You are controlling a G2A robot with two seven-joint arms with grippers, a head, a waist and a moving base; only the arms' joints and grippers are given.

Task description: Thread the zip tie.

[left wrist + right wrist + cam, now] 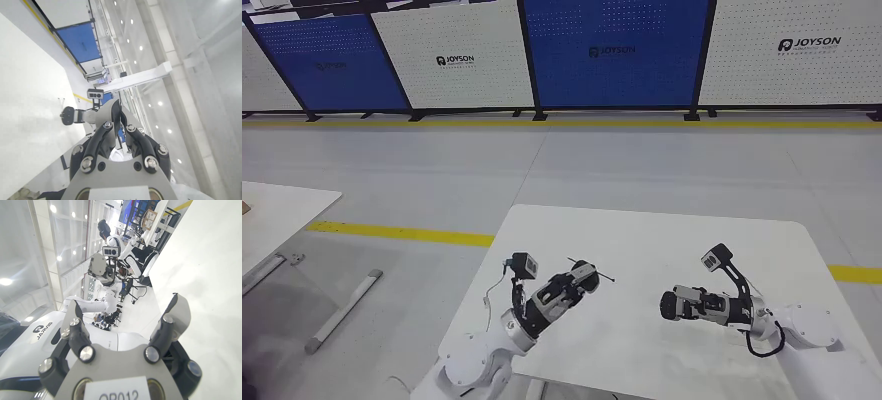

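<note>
A thin black zip tie sticks out past the tip of my left gripper, which is held above the left part of the white table. In the left wrist view the left gripper is shut, with a short length of the zip tie showing beyond the pads. My right gripper hovers over the table's right half, facing the left one with a gap between them. Its fingers stand wide apart, so the right gripper is open with nothing held. The left gripper shows farther off there.
The table's near edge lies close beneath both arms, and its far half is bare. A second white table stands off to the left across a strip of floor. Blue and white partition panels line the back.
</note>
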